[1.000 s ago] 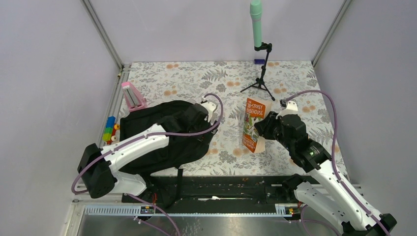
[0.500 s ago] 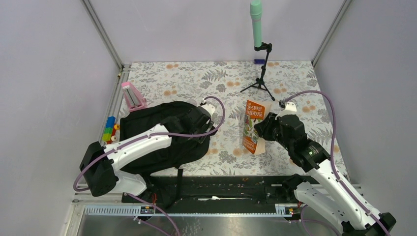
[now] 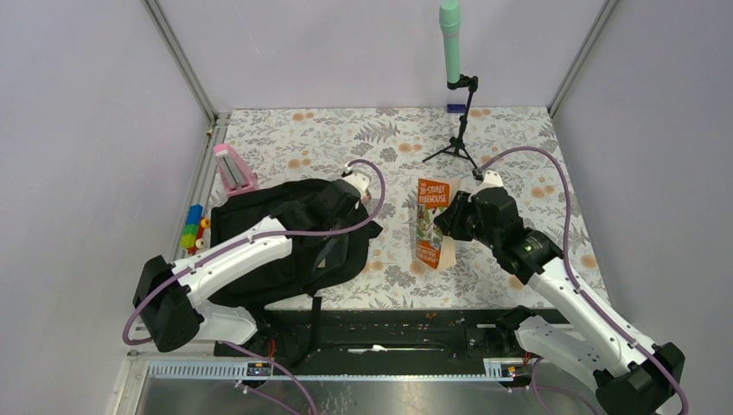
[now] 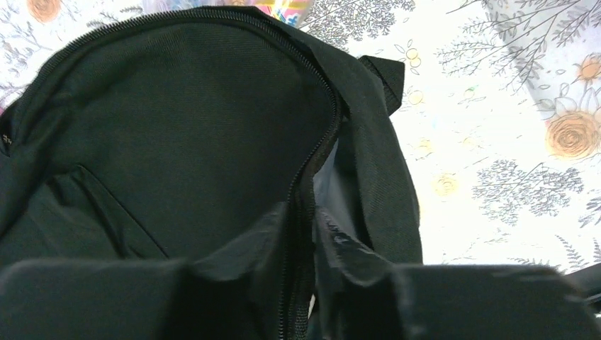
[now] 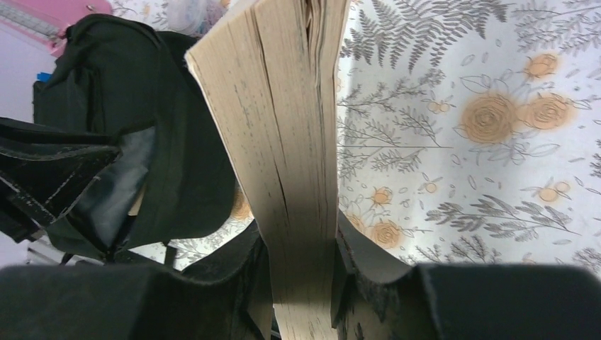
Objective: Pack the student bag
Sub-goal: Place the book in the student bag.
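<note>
The student bag (image 3: 259, 226), a big black backpack, lies at the left of the table with its opening facing right. My left gripper (image 3: 342, 207) sits at that opening. In the left wrist view the gripper (image 4: 306, 237) is shut on the zip edge (image 4: 312, 177) of the bag (image 4: 177, 120), with a slit of grey lining showing beside the zip. My right gripper (image 3: 446, 223) holds an orange paperback book (image 3: 429, 221) upright, just right of the bag. In the right wrist view this gripper (image 5: 301, 265) is shut on the page block of the book (image 5: 283, 134).
A pink object (image 3: 232, 169) and coloured blocks (image 3: 194, 229) lie at the table's left edge behind the bag. A black tripod (image 3: 458, 138) carrying a green cylinder (image 3: 450, 39) stands at the back. The black base rail (image 3: 389, 324) runs along the near edge.
My left gripper's jaws have come together on the bag's zip edge. My right arm has carried the book to the left, closer to the bag.
</note>
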{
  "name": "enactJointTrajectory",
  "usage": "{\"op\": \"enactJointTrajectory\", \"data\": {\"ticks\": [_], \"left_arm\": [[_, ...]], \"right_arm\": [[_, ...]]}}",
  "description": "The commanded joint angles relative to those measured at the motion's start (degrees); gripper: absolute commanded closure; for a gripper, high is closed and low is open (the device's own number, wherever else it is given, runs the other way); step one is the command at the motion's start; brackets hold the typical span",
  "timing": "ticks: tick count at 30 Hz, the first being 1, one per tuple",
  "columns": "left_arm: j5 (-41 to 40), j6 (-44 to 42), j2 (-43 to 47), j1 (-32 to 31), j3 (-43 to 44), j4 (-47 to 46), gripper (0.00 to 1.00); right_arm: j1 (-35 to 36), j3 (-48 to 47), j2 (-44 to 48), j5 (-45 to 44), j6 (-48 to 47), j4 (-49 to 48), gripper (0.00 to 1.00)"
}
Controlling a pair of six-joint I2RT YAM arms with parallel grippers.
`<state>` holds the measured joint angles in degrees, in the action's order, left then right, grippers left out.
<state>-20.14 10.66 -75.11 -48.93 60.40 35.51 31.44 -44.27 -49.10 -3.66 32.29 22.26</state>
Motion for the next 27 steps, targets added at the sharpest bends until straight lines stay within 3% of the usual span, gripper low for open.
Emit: {"op": "enactJointTrajectory", "data": {"ticks": [1,4,13,18,22,27], "left_arm": [[1.06,0.01,0.54,0.15,2.24,-1.84,0.86],[-0.06,0.46,2.96,0.19,1.24,-2.65,1.0],[1.21,-1.07,22.47,0.06,-7.34,-11.84,1.0],[-2.68,-2.78,32.85,0.16,-11.39,-12.85,1.0],[0.62,-5.55,41.33,0.16,-15.92,-16.16,1.0],[5.35,-7.1,48.98,0.16,-19.56,-20.39,1.0]], "right_arm": [[-0.15,-3.83,-0.24,3.48,2.49,-9.35,1.0],[-0.15,-3.66,-0.23,4.91,2.64,-9.55,1.0],[-0.15,-6.01,-0.75,8.72,3.46,-8.96,1.0],[-0.07,-7.71,-3.05,13.99,10.22,-10.24,1.0],[0.61,-6.1,-6.9,21.24,20.71,-20.54,1.0],[5.98,-6.4,-11.86,18.43,25.97,-29.78,1.0]]}}
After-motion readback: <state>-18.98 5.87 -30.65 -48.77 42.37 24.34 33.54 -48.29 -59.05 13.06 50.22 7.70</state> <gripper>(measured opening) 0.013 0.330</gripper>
